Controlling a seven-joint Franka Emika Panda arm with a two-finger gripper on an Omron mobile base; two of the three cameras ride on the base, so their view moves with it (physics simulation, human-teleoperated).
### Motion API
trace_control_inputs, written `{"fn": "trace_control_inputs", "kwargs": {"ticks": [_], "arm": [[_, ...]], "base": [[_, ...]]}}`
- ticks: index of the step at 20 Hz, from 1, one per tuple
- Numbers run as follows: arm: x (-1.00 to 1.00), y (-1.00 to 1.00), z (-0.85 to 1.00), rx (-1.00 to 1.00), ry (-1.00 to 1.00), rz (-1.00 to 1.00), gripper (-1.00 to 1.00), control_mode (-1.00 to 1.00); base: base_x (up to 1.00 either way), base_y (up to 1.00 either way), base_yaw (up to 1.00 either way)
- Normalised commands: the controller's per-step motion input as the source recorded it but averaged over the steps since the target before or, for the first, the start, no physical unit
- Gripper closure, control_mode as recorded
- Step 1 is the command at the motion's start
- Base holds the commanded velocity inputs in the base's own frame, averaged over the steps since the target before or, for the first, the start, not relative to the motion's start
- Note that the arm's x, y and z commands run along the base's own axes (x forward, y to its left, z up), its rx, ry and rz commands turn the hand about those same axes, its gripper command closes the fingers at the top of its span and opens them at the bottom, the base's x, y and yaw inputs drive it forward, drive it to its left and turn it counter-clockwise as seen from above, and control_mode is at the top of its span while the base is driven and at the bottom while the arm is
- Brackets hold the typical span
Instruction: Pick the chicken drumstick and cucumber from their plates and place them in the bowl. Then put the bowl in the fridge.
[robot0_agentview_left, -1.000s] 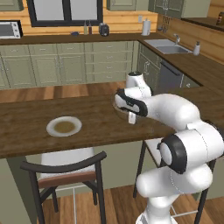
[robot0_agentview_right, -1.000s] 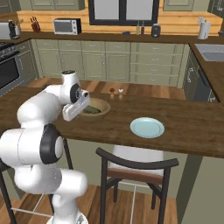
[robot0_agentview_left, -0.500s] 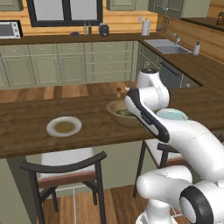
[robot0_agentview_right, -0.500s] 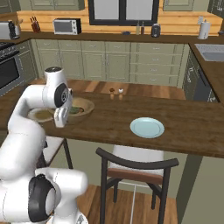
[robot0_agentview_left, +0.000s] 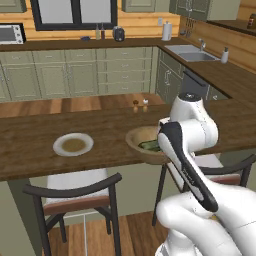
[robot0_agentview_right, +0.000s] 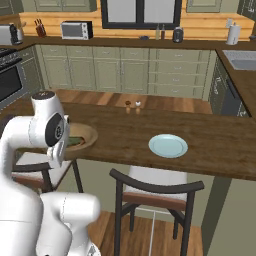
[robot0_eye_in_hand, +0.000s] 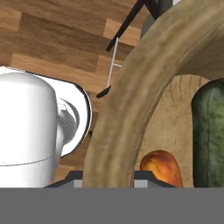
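Bowl (robot0_agentview_left: 142, 143) of light brown wood, held up over the near edge of the long dark wooden counter (robot0_agentview_left: 105, 127), partly hidden by the white arm. Holds the green cucumber (robot0_eye_in_hand: 208, 131) and the orange-brown chicken drumstick (robot0_eye_in_hand: 162, 168), lying side by side inside. Gripper (robot0_eye_in_hand: 107, 180) closed on the thick rim of the bowl, one finger on each side of the rim, seen close up from the hand.

Pale plate with a brown middle (robot0_agentview_left: 73, 145) farther left on the same counter, well apart from the bowl. Second plate, pale blue-grey (robot0_agentview_right: 168, 146), on the counter to the right of the bowl. Two small shakers (robot0_agentview_left: 140, 105) near the far edge. Dark chairs (robot0_agentview_left: 75, 200) tucked under the counter. Microwave (robot0_agentview_right: 76, 30), sink (robot0_agentview_left: 192, 54) and green cabinets (robot0_agentview_left: 75, 75) at the back. No words or labels clear enough to read anywhere.
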Motion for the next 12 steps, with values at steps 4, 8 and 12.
{"fn": "trace_control_inputs", "kwargs": {"ticks": [4,8,12], "arm": [[-1.00,-0.42,0.18,-0.05,-0.20,0.00,1.00,-1.00],[-0.96,-0.34,0.09,-0.05,-0.16,0.00,1.00,-1.00],[-0.09,-0.03,0.00,0.00,0.01,0.00,1.00,-1.00]], "base": [[0.00,0.00,0.00],[0.00,0.00,0.00],[0.00,0.00,0.00]]}}
